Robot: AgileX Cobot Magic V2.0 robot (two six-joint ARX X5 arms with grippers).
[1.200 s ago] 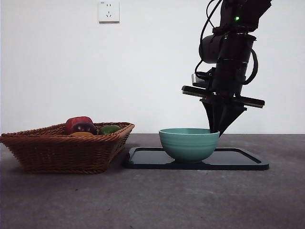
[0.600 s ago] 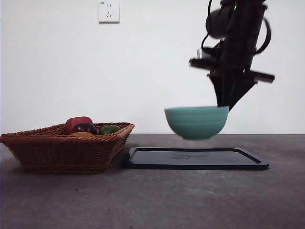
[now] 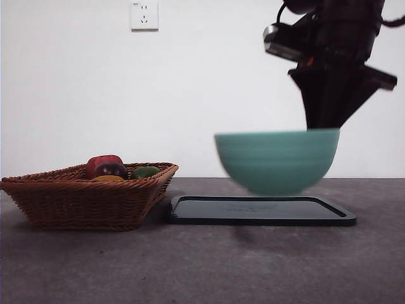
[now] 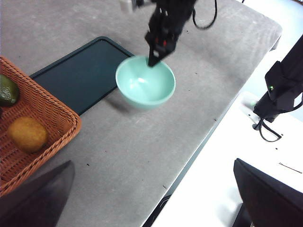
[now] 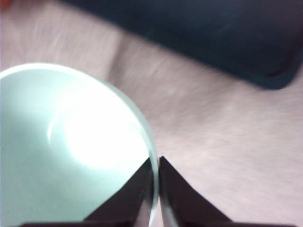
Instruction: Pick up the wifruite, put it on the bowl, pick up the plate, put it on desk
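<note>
We see the right gripper [image 3: 321, 126] pinching the rim of the teal bowl [image 3: 276, 160], one black jaw inside the rim and the other outside, pressed together on the wall. The bowl hangs in the air, clear of the surface [image 3: 202, 266], above the black tray [image 3: 190, 214] in the front view; in the left wrist view it sits over the grey surface just beside the tray's long edge. Its inside looks bare and shiny in both wrist views.

The wifruite [image 4: 27, 134], a rounded orange-brown piece, lies in the wicker basket [image 3: 82, 202], near a green fruit [image 4: 8, 90]. In the front view we also make out a red fruit [image 3: 101, 161] and a dark purple fruit [image 3: 112, 169] heaped in the same basket, which stands on the surface just beside the tray.

The left gripper [image 4: 151, 198] is high above the surface's near edge, its two dark jaws spread wide apart and holding nothing.

A white wall socket [image 3: 144, 14] is on the wall behind.
</note>
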